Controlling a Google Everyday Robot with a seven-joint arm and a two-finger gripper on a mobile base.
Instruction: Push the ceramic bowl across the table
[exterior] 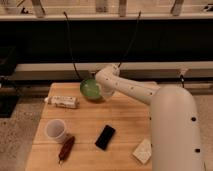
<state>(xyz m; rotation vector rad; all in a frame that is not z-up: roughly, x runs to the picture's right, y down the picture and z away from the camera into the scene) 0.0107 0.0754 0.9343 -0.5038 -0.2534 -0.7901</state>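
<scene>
The green ceramic bowl [89,89] sits at the far edge of the light-wood table [125,120], left of centre, and seems tipped slightly, with its paler inside facing me. My white arm reaches from the lower right over the table. My gripper [101,86] is at the end of the arm, against the bowl's right side. It is mostly hidden behind the wrist.
A white tube lies left of the bowl. A white cup [56,131] and a brown oblong object [66,148] are at the front left. A black phone [105,137] lies at front centre and a white block [143,150] at the front right. A dark wall with cables stands behind the table.
</scene>
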